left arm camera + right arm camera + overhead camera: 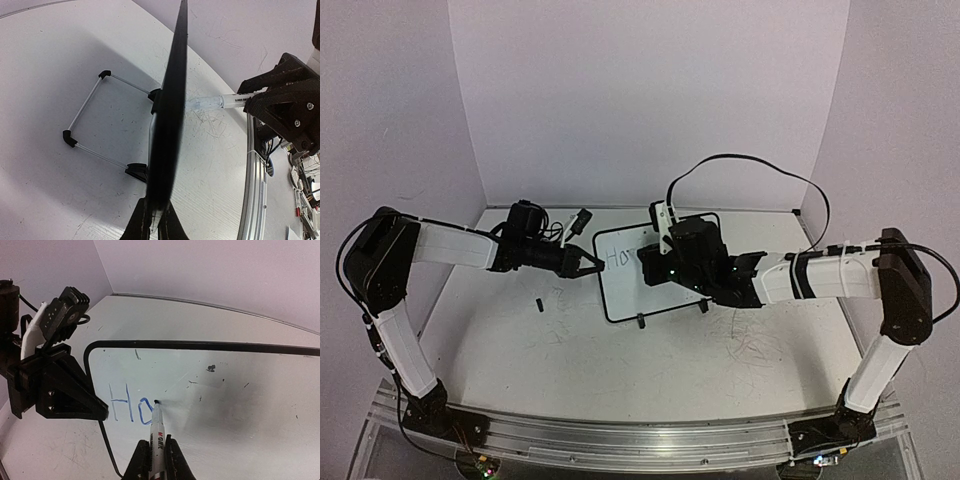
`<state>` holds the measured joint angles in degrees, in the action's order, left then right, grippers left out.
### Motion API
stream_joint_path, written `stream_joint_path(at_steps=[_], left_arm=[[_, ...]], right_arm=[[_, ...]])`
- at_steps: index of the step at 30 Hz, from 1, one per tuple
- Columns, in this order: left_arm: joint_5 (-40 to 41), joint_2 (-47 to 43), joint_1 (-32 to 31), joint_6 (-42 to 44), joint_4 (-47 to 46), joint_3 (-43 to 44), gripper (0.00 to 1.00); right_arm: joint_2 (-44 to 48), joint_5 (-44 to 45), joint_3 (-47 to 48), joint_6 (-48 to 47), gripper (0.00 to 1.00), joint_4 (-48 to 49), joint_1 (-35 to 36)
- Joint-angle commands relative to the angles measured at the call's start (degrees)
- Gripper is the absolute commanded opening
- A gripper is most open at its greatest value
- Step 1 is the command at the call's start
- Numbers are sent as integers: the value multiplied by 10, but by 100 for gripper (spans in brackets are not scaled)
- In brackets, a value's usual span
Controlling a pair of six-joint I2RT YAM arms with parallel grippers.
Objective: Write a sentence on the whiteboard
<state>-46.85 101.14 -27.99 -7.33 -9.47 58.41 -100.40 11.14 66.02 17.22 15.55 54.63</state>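
The whiteboard [623,292] stands tilted on the table's middle, with a black frame. My left gripper [590,265] is shut on its left edge; in the left wrist view the whiteboard [170,115] is edge-on, a dark bar running up from my left gripper [156,222]. My right gripper [158,460] is shut on a white marker [157,432], whose tip touches the whiteboard [235,390]. The sentence [129,406] reads only "Ho" in blue, and the tip rests at the top right of the "o". From above, my right gripper [648,260] covers the board's upper middle, just right of the sentence [617,258].
A small black cap [538,303] lies on the table left of the board. The board's wire stand [86,106] reaches out behind it, and its black feet [640,321] rest on the scuffed table. A metal rail [252,185] runs along the near edge. Walls close the back and sides.
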Motion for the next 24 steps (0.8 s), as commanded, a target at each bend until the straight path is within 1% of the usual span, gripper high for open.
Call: stream_joint_path(at_steps=[1, 24], left_arm=[[6, -24, 5, 0, 15, 4, 0], [7, -24, 5, 0, 14, 4, 0]], right_arm=[[-1, 17, 4, 10, 0, -3, -1], [5, 16, -39, 35, 0, -9, 7]])
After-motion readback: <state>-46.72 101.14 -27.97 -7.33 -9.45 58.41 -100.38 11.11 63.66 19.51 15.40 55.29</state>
